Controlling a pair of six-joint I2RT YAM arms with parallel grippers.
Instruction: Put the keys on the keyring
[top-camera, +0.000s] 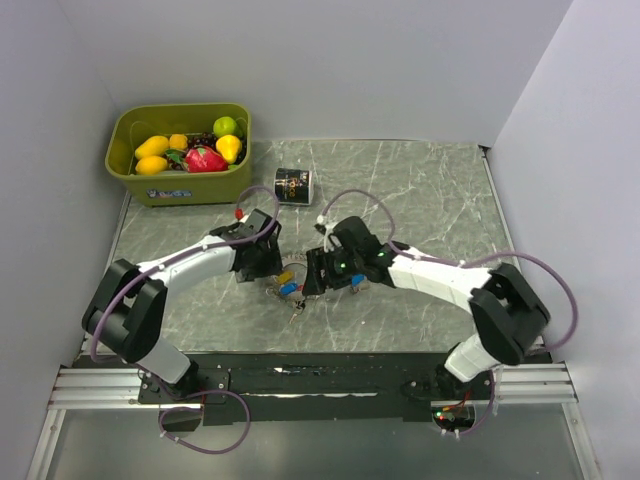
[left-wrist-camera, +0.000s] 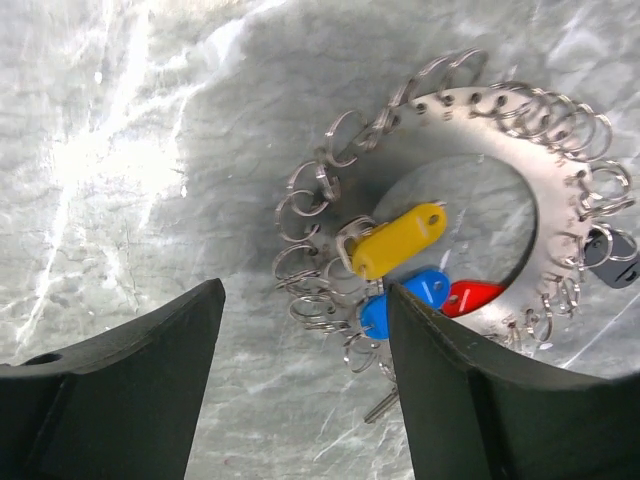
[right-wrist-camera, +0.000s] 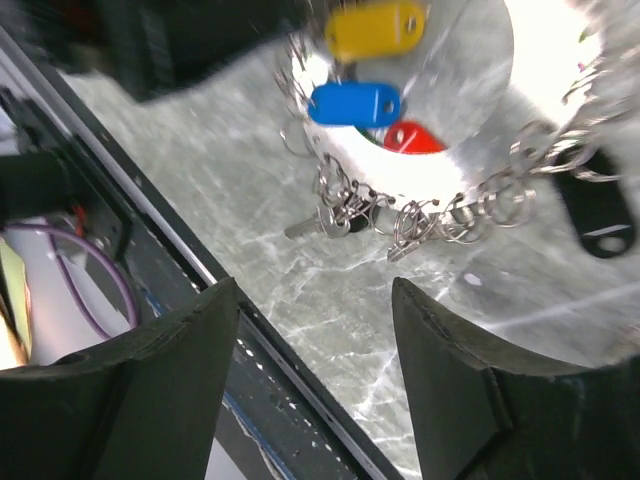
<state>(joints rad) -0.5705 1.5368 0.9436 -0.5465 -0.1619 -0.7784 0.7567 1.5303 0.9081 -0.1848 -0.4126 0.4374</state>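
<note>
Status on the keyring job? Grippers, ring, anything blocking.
Left gripper open, right gripper open, fingers empty. Keyring lying flat under both, not held. Black can and fruit bin sit far back, not in the way.

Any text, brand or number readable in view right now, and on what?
Nothing can be read in any view.
Can: gold label print, too small to read.
Bin: front sticker, too small to read.
Black tag: no text visible.
Yellow tag, blue tag, red tag: no text visible.
</note>
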